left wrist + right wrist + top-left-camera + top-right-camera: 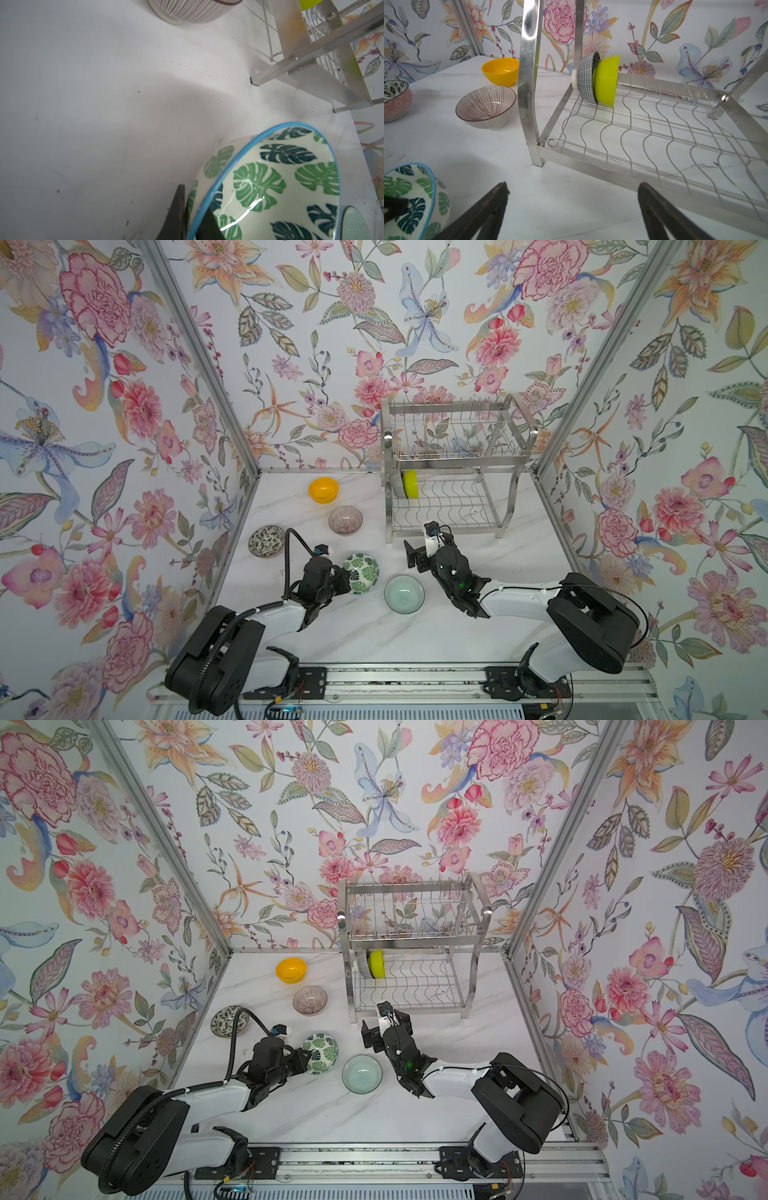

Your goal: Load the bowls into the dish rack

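Stainless-steel wire makes up the dish rack point(459, 463), which stands at the far edge of the white marble tabletop point(374, 635), toward its right side. On the rack's lower tier two bowls already stand on edge at the left end, touching each other: the black-white speckled bowl point(586, 81) and the lime-green bowl point(606, 81).

Five bowls are not yet loaded. The orange-yellow bowl point(323, 489) sits near the far edge, the pinkish ribbed bowl point(345, 520) just left of the rack's front leg, and the dark floral bowl point(266, 541) by the left edge. The leaf-print bowl point(360, 573) is near the middle, with the pale green glass bowl point(404, 594) just beside it toward the near edge.

The leaf-print bowl looks like glazed ceramic: stiff, probably fairly heavy for its size, glossy and so likely slippery, and liable to chip against steel wire. Its thin blue rim is the sensible hold, one finger inside the wall and one outside. The left gripper point(194, 209) is clamped on exactly that part, and the bowl looks tilted. A rim pinch may let it swing, so slow carrying seems wise.

The right gripper point(573, 185) is spread wide and holds nothing, above the tabletop before the rack's front left leg.
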